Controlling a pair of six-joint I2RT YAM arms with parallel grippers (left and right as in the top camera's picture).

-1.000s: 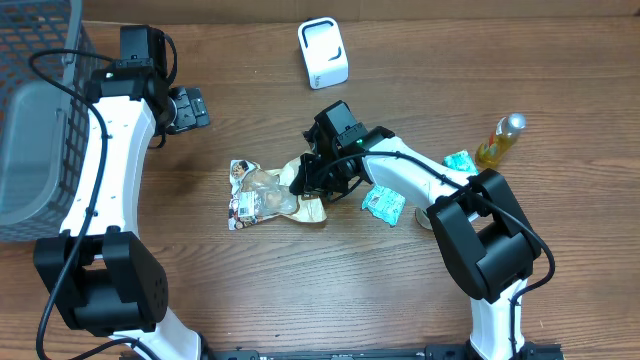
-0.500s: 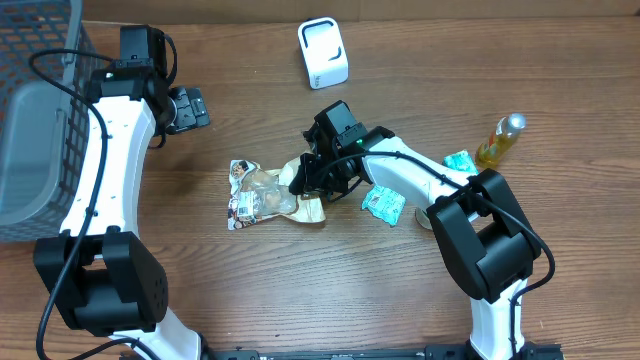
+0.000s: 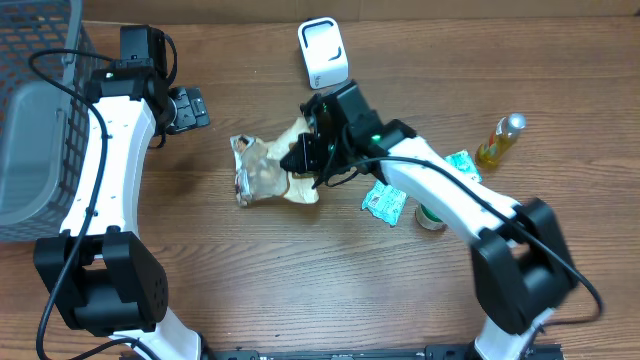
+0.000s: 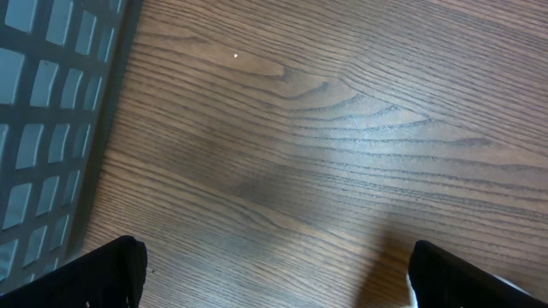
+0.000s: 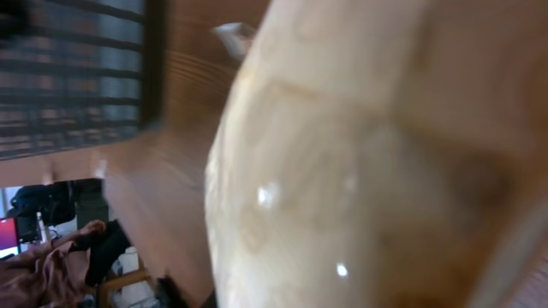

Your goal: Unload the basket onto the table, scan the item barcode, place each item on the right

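The wooden table (image 3: 300, 300) carries a grey mesh basket (image 3: 30, 110) at its left edge. The left gripper (image 3: 192, 108) hangs just beside the basket with its jaws fully spread and nothing between them; the left wrist view shows only bare wood under the fingers (image 4: 103, 274). The right gripper (image 3: 306, 160) is clamped tight on the right edge of the snack pouch (image 3: 262, 172), a crumpled tan and clear bag near the table centre, in front of the white scanner (image 3: 323, 52) and apart from it. In the right wrist view the pouch fills the middle and right of the frame, blurred. To the right lie two green packets (image 3: 384, 203), a yellow bottle (image 3: 500, 140) and a small round can (image 3: 431, 216).
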